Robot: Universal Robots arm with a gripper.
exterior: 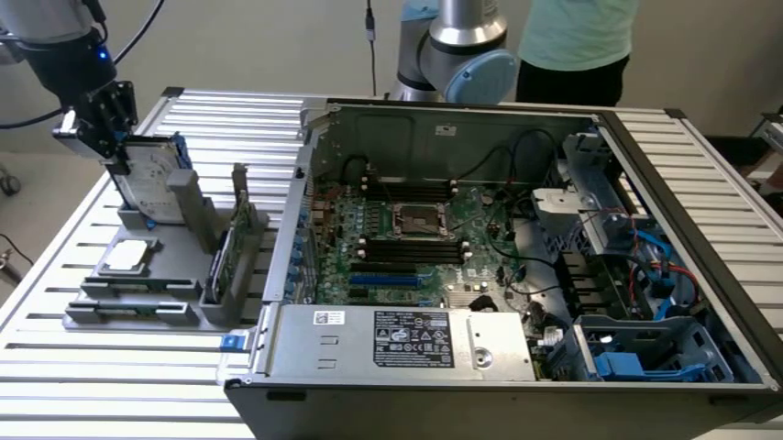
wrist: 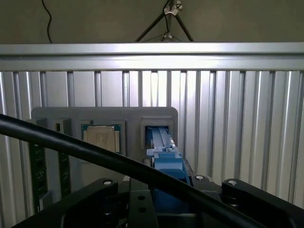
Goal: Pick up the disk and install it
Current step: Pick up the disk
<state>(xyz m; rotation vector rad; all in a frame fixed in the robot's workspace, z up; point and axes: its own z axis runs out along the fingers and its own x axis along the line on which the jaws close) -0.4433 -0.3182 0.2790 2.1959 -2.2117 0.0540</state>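
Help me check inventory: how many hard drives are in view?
1: the disk stands on edge in the grey holder at the exterior view's left, under the gripper. The case's bays may hide others.

The disk [exterior: 149, 181] is standing upright on one short edge in a slot of the grey holder [exterior: 135, 310], which is sitting on the slatted worktop [exterior: 123, 385]. In the exterior view it is showing at about ten o'clock, well apart from the open computer case [exterior: 465, 128] and at nine o'clock from it. Its silver-grey face with the white label is facing the camera. A blue rail [wrist: 167, 164] is running down its side edge into the slot, on the three o'clock side in the exterior view.
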